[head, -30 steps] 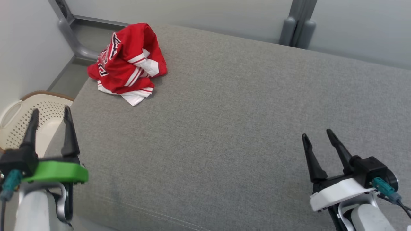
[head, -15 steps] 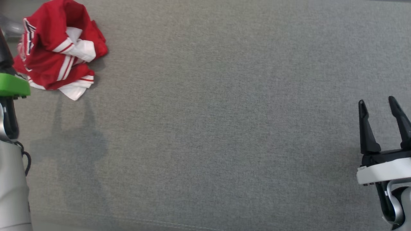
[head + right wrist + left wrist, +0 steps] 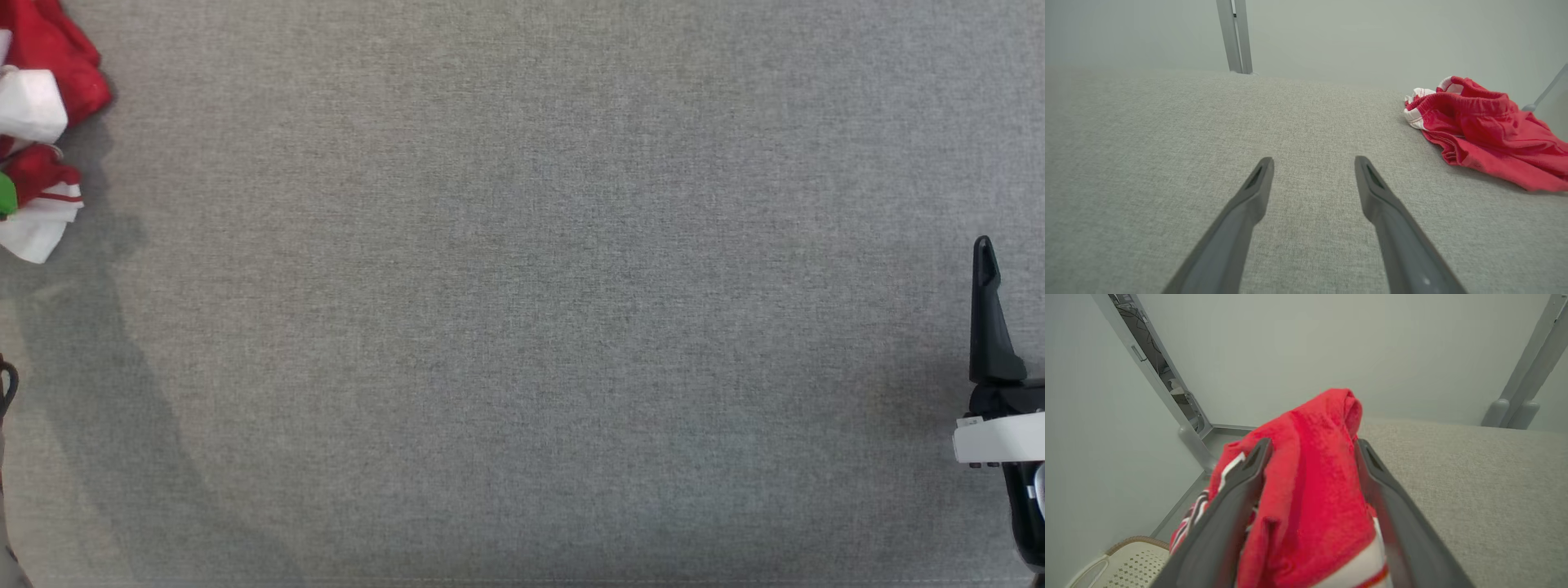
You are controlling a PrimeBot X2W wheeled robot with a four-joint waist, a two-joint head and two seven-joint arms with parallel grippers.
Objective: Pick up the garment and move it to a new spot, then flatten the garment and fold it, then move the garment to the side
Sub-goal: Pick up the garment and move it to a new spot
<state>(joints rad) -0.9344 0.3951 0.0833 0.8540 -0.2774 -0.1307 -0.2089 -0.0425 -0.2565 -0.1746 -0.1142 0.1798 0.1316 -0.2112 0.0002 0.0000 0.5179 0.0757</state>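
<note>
Now our left gripper (image 3: pixel 1310 447) stands open, the red garment (image 3: pixel 1310 506) bunched between its fingers (image 3: pixel 1237 490), at the head view's upper left edge. Soft, light and floppy, we judge, so we pinch a thick fold. Our right gripper (image 3: pixel 1312 163) hangs open above the grey cushion (image 3: pixel 522 327).

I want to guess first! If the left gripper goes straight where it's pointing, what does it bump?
The red garment. Its bunched cloth sits right between the left gripper's open jaws, in its path. I can't tell whether it touches yet.
</note>
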